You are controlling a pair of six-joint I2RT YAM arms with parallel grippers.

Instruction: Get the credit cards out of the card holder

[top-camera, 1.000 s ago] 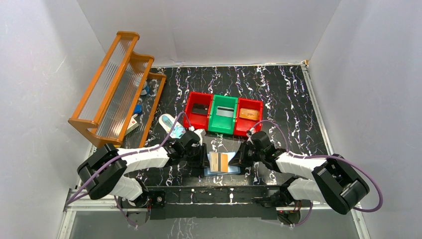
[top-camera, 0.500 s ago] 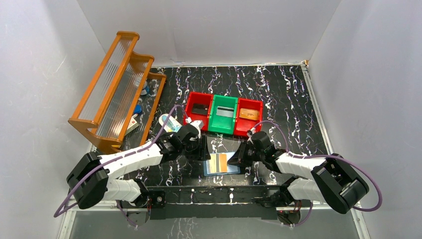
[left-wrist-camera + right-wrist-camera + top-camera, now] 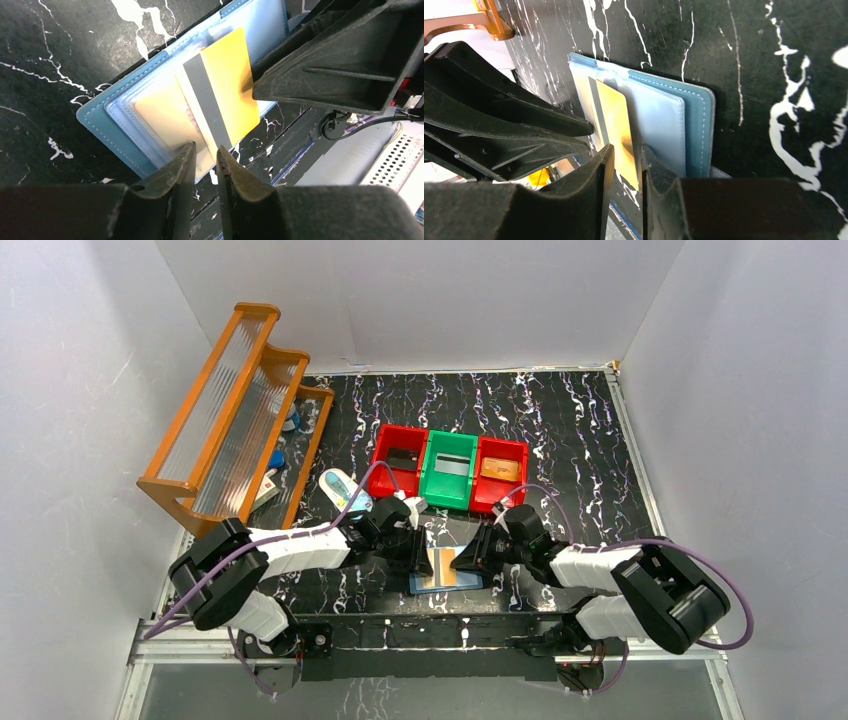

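Observation:
The blue card holder [image 3: 452, 585] [image 3: 100, 122] [image 3: 704, 115] lies open on the black table by its near edge. A tan-orange credit card [image 3: 441, 565] [image 3: 230, 90] [image 3: 616, 115] with a grey stripe sticks partly out of a pocket. My left gripper [image 3: 428, 562] [image 3: 205, 152] has its jaws a narrow gap apart at the card's near end. My right gripper [image 3: 462, 560] [image 3: 626, 152] comes from the other side, slightly open, with the card's edge in the gap. One right finger [image 3: 330, 65] touches the card's side. One other card shows in the holder.
Behind the holder stand a red bin [image 3: 380, 465] with a black card, a green bin [image 3: 430, 478] with a grey card and a second red bin [image 3: 523, 472] with an orange card. A white-and-blue oval case [image 3: 343, 490] and a wooden rack [image 3: 230, 410] are at the left.
My left gripper moved in a little onto the card's left side. The right jaws have parted a little. The card now sits more to the left.

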